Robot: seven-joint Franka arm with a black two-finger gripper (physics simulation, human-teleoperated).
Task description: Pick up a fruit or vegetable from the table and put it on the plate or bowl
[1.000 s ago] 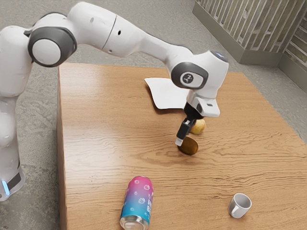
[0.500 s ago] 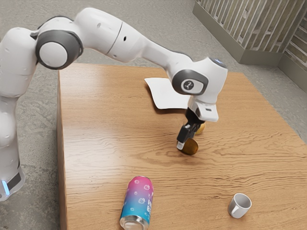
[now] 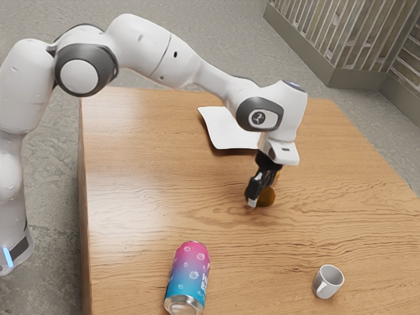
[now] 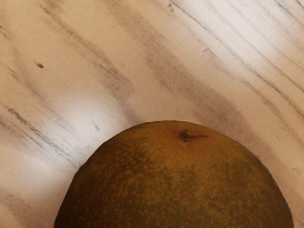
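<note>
Grasp step: round brown-green fruit (image 3: 267,197) just under black two-finger gripper (image 3: 260,196); jaws clamped or apart, cannot tell; next: secure hold, lift

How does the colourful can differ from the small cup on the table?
The can is pink and blue; the cup is plain white. The can lies on its side; the cup stands mouth up. The can is larger than the cup. Both rest on the table.

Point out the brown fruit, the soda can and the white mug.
brown fruit (image 4: 175,180): wrist view, on its speckled skin.
soda can (image 3: 189,270): exterior view, on its side.
white mug (image 3: 321,287): exterior view, on its outer wall.
</note>
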